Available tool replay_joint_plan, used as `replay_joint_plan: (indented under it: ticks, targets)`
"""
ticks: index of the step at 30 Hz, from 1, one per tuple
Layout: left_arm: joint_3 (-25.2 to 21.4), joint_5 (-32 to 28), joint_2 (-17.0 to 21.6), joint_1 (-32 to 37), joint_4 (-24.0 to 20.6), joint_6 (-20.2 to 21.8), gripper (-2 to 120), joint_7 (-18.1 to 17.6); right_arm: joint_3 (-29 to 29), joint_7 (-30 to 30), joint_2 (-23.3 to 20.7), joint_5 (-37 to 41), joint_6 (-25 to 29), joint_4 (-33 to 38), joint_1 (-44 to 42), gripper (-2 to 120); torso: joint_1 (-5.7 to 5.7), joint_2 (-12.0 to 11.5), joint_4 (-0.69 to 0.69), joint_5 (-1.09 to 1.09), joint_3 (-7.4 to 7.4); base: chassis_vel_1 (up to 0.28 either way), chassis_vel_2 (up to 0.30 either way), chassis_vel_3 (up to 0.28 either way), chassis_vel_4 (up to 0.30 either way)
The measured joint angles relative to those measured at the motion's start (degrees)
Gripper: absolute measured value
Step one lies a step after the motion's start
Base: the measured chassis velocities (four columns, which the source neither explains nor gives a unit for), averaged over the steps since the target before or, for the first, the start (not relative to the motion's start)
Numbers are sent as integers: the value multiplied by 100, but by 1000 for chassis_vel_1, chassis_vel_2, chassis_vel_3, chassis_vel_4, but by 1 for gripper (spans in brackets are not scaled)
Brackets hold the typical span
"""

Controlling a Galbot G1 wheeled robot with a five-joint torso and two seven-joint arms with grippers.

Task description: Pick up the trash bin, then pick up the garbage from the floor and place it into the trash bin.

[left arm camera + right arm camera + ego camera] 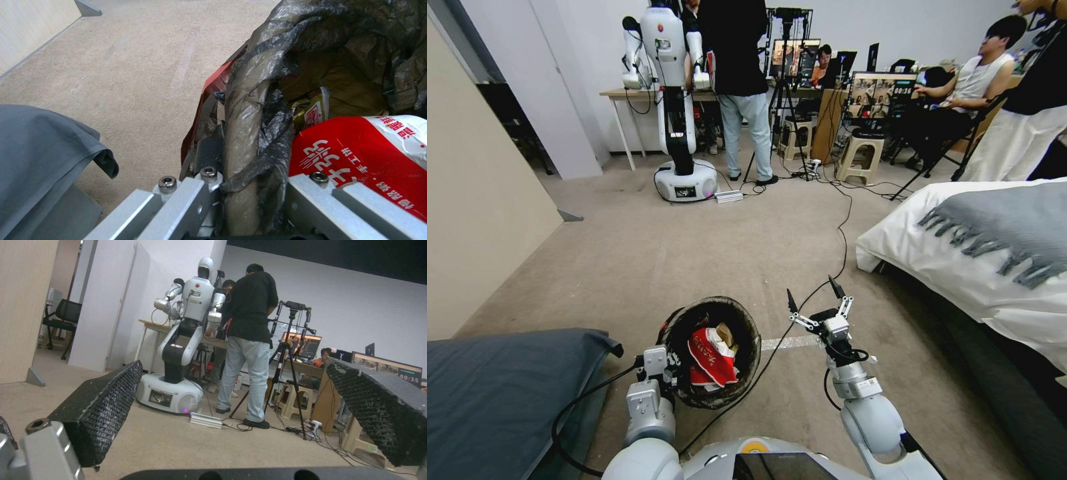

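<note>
- Nearest to the head camera was the robot's own torso, with both arms reaching forward from it over the beige carpet.
- The left gripper was clamped on the left rim of the trash bin; in the left wrist view its metal fingers stood on both sides of the rim, which was wrapped in the black bag.
- The trash bin was held above the carpet, just in front of the robot and a little to its left, with its mouth tilted toward the camera.
- Inside the bin lay a red and white snack wrapper, and behind it some brown paper and a small yellow wrapper.
- The right gripper was beside the bin, to its right, apart from it; its two black padded fingers were spread wide and held nothing.
- A dark grey cushion was at the robot's left, and a bed with white bedding and a grey fringed blanket at its right.
- A black cable ran across the carpet toward a tripod to the right of another white robot standing farther in the room.
</note>
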Motion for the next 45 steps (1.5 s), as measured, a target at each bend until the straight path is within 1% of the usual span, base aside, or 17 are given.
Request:
replay_joint_plan:
  ticks: [4,7,8,11,12,14,15,16,18,20,22,28,34,35,40,45]
  targets:
    - [9,-75,11,-13,0,44,1,0,-1,-9,12,-4,12,0,-4,100,0,0,0,0,0,0,0,0,0]
    - [-18,-442,12,-87,0,230,1,-98,-15,-17,45,-41,43,-6,-19,100,0,0,1,0,0,0,0,0,0]
    - [-18,-442,12,-87,0,230,1,-98,-15,-17,45,-41,43,-6,-19,100,0,0,1,0,0,0,0,0,0]
    - [-88,-930,12,-210,0,438,1,-241,-27,-25,58,-71,73,-8,-45,100,0,0,1,0,0,0,0,0,0]
    - [-88,-930,12,-210,0,438,1,-241,-27,-25,58,-71,73,-8,-45,100,0,0,1,0,0,0,0,0,0]
    - [-222,-1294,9,-403,1,566,1,-334,-29,-33,62,-89,95,-8,-68,100,0,0,0,0,0,0,0,0,0]
    - [-340,-1462,7,-560,60,616,1,-389,-28,-41,66,-96,112,-8,-85,100,0,0,0,1,0,0,0,0,0]
    - [-340,-1462,7,-560,60,616,1,-389,-28,-41,66,-96,112,-8,-85,100,0,0,0,1,0,0,0,0,0]
    - [-549,-1686,4,-808,275,678,1,-425,-27,-58,73,-117,137,-1,-131,100,0,0,0,0,0,0,0,0,0]
    - [-597,-1758,5,-876,343,692,1,-439,-27,-63,79,-127,148,0,-142,100,0,0,1,0,0,0,0,0,0]
    - [-704,-2031,0,-1080,534,756,1,-538,-28,-75,88,-153,164,1,-167,100,0,0,0,0,0,0,0,0,0]
    - [-806,-2175,-19,-1279,812,760,1,-586,-24,-94,96,-169,160,23,-167,100,0,0,1,0,0,0,0,0,0]
    - [-892,-2217,-19,-1398,958,743,1,-618,-27,-103,106,-194,160,18,-187,100,0,0,1,1,0,0,0,0,0]
    - [-923,-2247,-17,-1448,1048,731,1,-637,-33,-106,111,-201,160,13,-188,100,0,0,1,0,0,0,0,0,0]
    - [-964,-2272,-22,-1515,1201,710,1,-655,-37,-113,108,-202,154,13,-179,100,0,0,1,0,0,0,0,0,0]
    - [-998,-2374,-44,-1638,1471,698,1,-731,-31,-132,97,-201,154,24,-190,100,0,0,0,1,0,0,0,0,0]
